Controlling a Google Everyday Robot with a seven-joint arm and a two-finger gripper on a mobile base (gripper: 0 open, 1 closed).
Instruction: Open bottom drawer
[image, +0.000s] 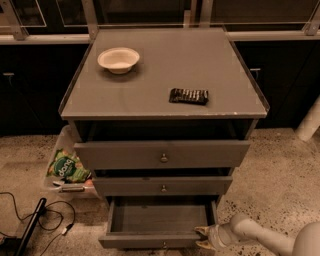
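Note:
The grey cabinet has three drawers. The bottom drawer (150, 239), with the slimmest front, stands pulled out, and its shallow grey box shows empty. Its small knob (163, 245) sits at the lower edge of the view. My gripper (202, 237) is at the drawer's front right corner, low near the floor, with the white arm (260, 235) reaching in from the lower right. One fingertip lies by the drawer's inner edge, the other at the front panel.
The middle drawer (162, 186) and top drawer (162, 154) are closed. On the cabinet top are a white bowl (118, 59) and a dark snack bar (188, 96). A green chip bag (67, 167) in a clear bin stands left; cables (35, 220) lie on the floor.

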